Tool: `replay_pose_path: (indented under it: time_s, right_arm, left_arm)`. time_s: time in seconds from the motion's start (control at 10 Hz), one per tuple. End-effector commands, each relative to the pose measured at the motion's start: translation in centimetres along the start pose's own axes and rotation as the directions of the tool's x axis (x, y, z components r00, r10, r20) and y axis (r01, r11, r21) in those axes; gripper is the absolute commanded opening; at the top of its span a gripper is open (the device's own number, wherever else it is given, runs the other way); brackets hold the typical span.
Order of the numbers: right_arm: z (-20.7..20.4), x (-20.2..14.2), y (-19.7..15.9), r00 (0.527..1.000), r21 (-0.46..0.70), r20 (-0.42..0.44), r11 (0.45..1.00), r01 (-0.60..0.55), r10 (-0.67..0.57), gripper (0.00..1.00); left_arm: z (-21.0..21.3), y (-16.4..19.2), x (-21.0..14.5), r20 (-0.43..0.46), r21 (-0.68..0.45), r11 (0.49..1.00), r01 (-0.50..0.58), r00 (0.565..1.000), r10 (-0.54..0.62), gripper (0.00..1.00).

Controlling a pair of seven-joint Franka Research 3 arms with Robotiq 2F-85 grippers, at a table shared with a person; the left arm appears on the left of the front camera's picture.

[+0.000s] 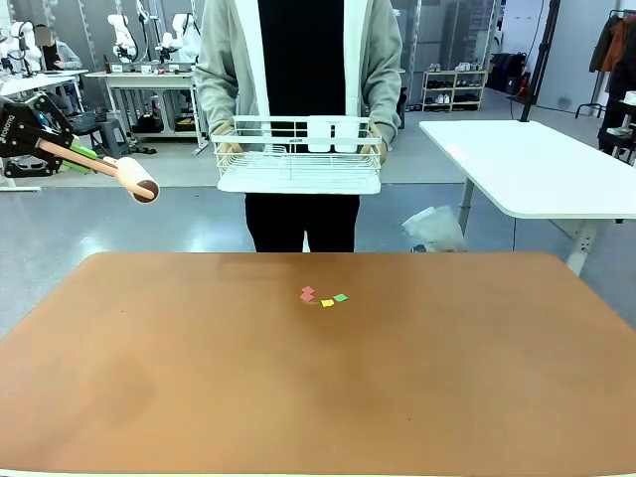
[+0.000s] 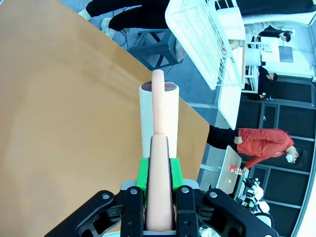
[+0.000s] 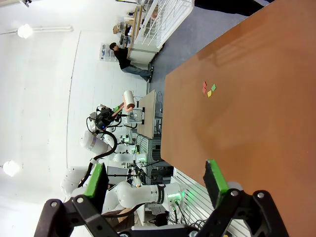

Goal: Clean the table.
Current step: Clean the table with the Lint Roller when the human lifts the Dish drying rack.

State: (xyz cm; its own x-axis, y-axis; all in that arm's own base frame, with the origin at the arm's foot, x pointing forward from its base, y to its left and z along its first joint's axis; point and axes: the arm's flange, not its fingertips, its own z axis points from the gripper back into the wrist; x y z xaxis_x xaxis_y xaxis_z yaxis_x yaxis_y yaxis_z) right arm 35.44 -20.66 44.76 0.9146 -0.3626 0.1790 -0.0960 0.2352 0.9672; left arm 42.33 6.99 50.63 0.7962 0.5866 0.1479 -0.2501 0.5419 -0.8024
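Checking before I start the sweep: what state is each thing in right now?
left hand: shut on the lint roller
lint roller: raised, clear of the table
right hand: open, empty
paper scraps: lying loose mid-table
wire rack: held level by the person
table: scraps on it, uncleaned

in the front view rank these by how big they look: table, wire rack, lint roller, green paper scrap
1. table
2. wire rack
3. lint roller
4. green paper scrap
The rack and roller sit at different depths, so this is apparent size only.
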Motion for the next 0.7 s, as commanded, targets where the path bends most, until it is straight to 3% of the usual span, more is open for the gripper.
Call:
replay_pose_path:
  time_s: [0.0, 0.1, 0.2, 0.4, 0.5, 0.6]
  right_arm:
    - [-0.1, -0.2, 0.5, 1.000, 0.015, 0.005, 1.000, 0.009, -0.009, 1.00]
    - [-0.1, -0.2, 0.5, 1.000, 0.015, 0.005, 1.000, 0.009, -0.009, 1.00]
    - [-0.1, -0.2, 0.5, 1.000, 0.015, 0.005, 1.000, 0.009, -0.009, 1.00]
    - [-0.1, -0.2, 0.5, 1.000, 0.015, 0.005, 1.000, 0.009, -0.009, 1.00]
    - [-0.1, -0.2, 0.5, 1.000, 0.015, 0.005, 1.000, 0.009, -0.009, 1.00]
    - [-0.1, -0.2, 0.5, 1.000, 0.015, 0.005, 1.000, 0.009, -0.009, 1.00]
  left_arm:
    - [0.1, -0.2, 0.1, 0.016, 0.001, 1.000, -0.009, 1.000, 0.009, 0.00]
    - [0.1, -0.2, 0.1, 0.016, 0.001, 1.000, -0.009, 1.000, 0.009, 0.00]
    - [0.0, 0.0, 0.0, 0.000, 0.000, 1.000, 0.000, 1.000, 0.000, 0.21]
    - [-0.7, -3.4, 1.7, -0.231, 0.080, 0.982, 0.168, 0.962, -0.146, 0.21]
    - [-1.7, -5.4, 3.7, -0.417, 0.119, 0.949, 0.292, 0.882, -0.219, 0.21]
    - [-4.7, -6.0, 5.2, -0.469, 0.105, 0.935, 0.339, 0.846, -0.254, 0.21]
